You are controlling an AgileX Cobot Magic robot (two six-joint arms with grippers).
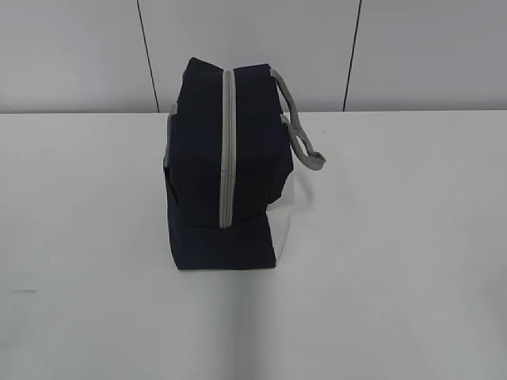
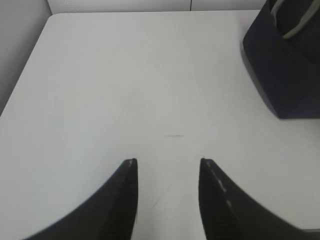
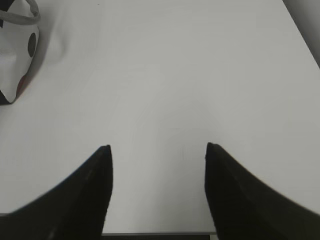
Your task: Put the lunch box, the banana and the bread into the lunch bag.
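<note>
White tabletop (image 1: 95, 237) and pale grey wall panels behind it, that's pretty much the whole setting from the exterior view. Sitting mid-table is the boxy navy-blue fabric lunch bag (image 1: 202, 158), with its grey zipper (image 1: 228, 150) running front to back along the top and looking fully closed. Grey strap handles (image 1: 299, 131) flop off to the right and a white lower panel shows on that same side. No lunch box, banana or bread anywhere in this view, and neither arm shows up either.

Left wrist view: the left gripper (image 2: 167, 167) hangs over bare table, its two dark fingers parted moderately with nothing between them. The bag's navy corner sits up in the top right, so the bag lies ahead and to the right of this gripper, well apart.

Right wrist view: the right gripper (image 3: 157, 150) is spread wider, also empty. The bag's white, dotted end peeks in at the top left with a bit of grey strap, so it's ahead and to the left.

Judging by that, the bag sits between the two arms with the zipper's long axis pointing away from the robot. Neither arm looks clearly nearer. The zipper probably needs opening first.
</note>
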